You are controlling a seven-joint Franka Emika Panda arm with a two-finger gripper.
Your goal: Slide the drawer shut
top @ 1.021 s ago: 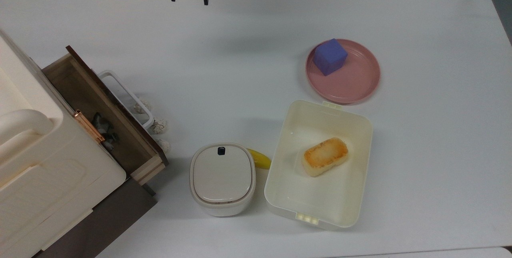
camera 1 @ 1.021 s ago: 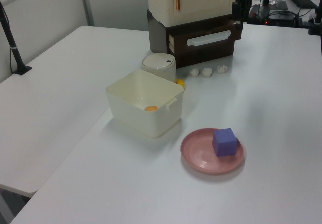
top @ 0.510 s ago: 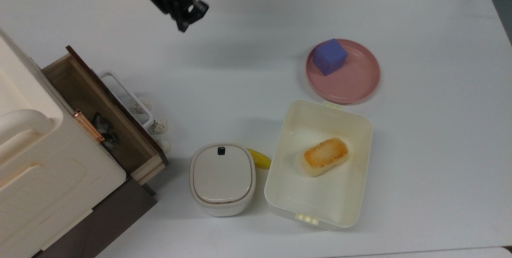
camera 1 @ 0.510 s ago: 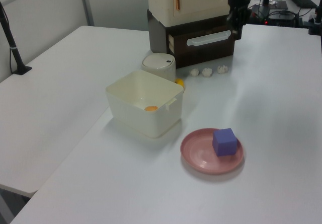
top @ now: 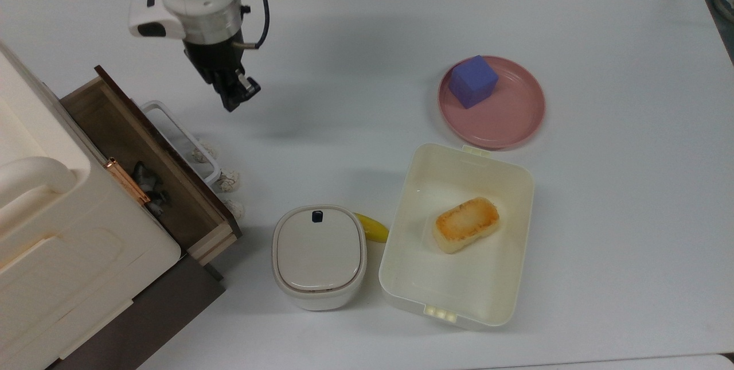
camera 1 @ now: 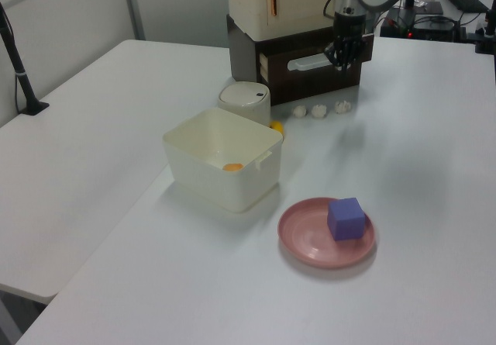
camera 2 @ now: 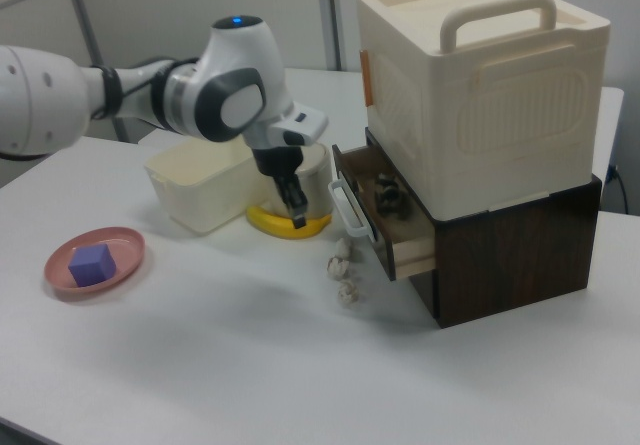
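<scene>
Top view shows the drawer (top: 150, 168) pulled well out of the cream cabinet (top: 69, 226), so nothing's closed yet. Near its white handle (top: 182, 140) hangs the gripper (top: 236, 92), fingers seemingly pinched together and empty. The whole push, I'd say, remains.

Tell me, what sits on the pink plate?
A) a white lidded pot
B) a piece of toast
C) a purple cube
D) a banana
C: the purple cube rests on the pink plate; the toast-like piece lies in the cream tub instead.
</scene>
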